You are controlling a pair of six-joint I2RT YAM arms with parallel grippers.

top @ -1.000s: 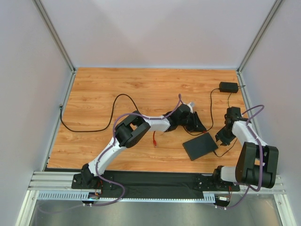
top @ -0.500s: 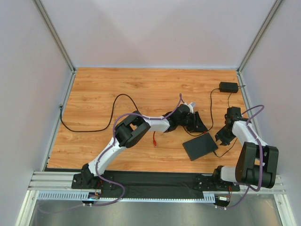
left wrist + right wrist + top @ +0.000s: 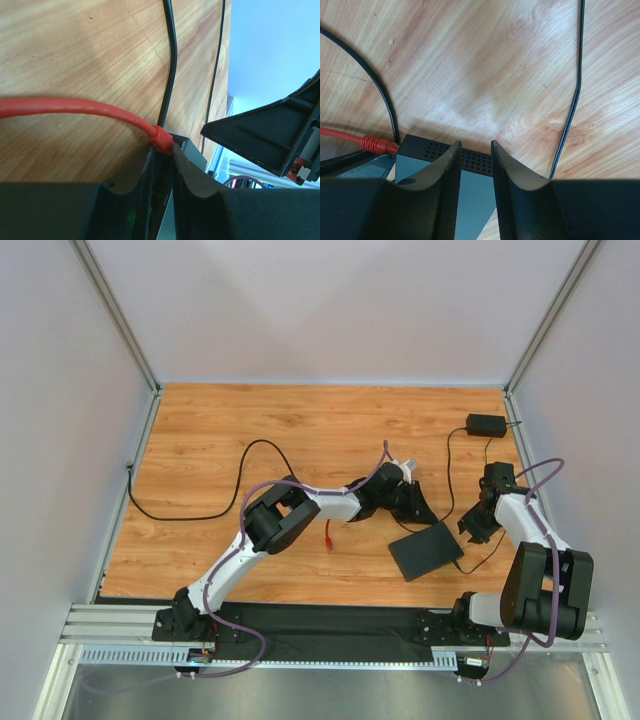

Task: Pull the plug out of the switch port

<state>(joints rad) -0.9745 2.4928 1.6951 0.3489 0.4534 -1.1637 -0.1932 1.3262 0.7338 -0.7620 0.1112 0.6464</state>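
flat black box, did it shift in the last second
No. The flat black box keeps the same spot and angle relative to the adapter brick at the far right.

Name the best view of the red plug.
Left wrist: the plug sits close, mid-frame, at the switch's edge. Right wrist shows it small, far left. Top external hides it under the left gripper.

The box (image 3: 427, 550) lies on the worktop (image 3: 250, 420), front right, with the plug (image 3: 161, 140) in its back left edge. The adapter (image 3: 486, 424) lies far behind.
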